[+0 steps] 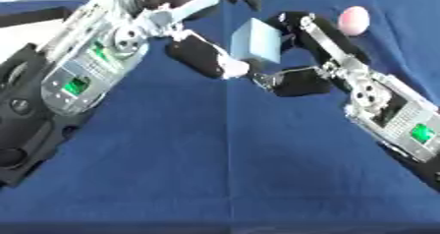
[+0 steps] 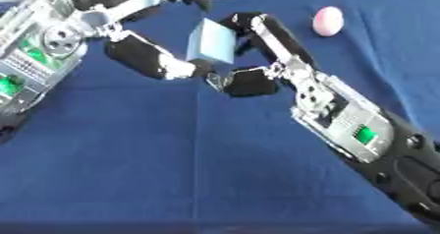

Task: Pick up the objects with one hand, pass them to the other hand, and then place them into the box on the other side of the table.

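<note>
1. Blue cloth covers the tabletop [image 1: 215, 179].
2. Left robot hand [image 1: 202, 56] and right robot hand [image 2: 258, 56] meet above it, the right one with fingers curled around a pale blue block [image 1: 256, 43].
3. Pink ball [image 2: 327, 20] lies beyond, near the right hand.

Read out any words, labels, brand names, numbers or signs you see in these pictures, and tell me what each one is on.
No readable text in either view.
Light blue foam-like cube, between the two hands: plain faces.
Pink egg-shaped object on the blue tablecloth: no marking.
Left hand and right hand: no lettering; the forearms carry green-lit panels with fine markings too blurred to read.
</note>
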Action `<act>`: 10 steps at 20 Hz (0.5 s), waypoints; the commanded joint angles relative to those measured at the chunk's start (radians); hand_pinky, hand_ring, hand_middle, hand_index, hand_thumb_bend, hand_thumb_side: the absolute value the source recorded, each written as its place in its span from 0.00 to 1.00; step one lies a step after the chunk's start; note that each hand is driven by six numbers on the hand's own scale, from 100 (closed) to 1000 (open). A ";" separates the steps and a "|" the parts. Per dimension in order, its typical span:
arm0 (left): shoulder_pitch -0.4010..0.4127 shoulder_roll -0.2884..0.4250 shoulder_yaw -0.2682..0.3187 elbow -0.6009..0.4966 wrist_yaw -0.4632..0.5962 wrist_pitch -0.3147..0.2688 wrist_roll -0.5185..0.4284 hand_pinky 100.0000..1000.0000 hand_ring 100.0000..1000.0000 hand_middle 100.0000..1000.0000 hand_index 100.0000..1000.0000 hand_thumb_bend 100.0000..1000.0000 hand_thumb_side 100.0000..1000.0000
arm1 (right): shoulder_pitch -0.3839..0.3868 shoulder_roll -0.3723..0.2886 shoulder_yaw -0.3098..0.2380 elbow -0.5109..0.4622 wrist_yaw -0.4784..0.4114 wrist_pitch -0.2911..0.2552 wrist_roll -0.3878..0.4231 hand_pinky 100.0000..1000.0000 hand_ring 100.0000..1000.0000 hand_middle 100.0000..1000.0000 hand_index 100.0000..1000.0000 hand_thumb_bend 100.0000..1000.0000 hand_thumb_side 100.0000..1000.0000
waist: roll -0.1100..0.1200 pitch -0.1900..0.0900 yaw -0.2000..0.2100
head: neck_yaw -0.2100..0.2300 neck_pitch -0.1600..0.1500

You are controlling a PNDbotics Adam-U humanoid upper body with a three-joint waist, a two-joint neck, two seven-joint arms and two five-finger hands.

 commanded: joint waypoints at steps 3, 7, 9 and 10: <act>-0.011 -0.002 0.006 0.017 -0.021 -0.005 -0.002 0.78 0.77 0.75 0.80 0.41 0.42 | -0.008 -0.018 -0.004 -0.021 0.016 -0.026 0.001 0.59 0.70 0.57 0.46 0.00 0.00 | -0.003 -0.015 -0.002 | 0.006 0.005; -0.008 -0.010 0.006 0.035 -0.025 -0.011 0.002 0.78 0.77 0.75 0.80 0.40 0.44 | -0.008 -0.018 -0.004 -0.021 0.023 -0.040 0.001 0.59 0.70 0.57 0.46 0.00 0.00 | -0.002 -0.015 -0.003 | 0.008 0.003; -0.008 -0.015 0.007 0.041 -0.024 -0.013 0.004 0.78 0.77 0.75 0.80 0.39 0.44 | -0.007 -0.018 -0.003 -0.021 0.024 -0.042 0.001 0.59 0.70 0.57 0.46 0.00 0.00 | -0.002 -0.014 -0.004 | 0.008 0.002; -0.008 -0.017 0.006 0.043 -0.023 -0.014 0.005 0.78 0.77 0.75 0.80 0.39 0.44 | -0.007 -0.018 -0.003 -0.021 0.024 -0.044 0.002 0.59 0.70 0.57 0.46 0.00 0.00 | -0.001 -0.014 -0.004 | 0.008 0.002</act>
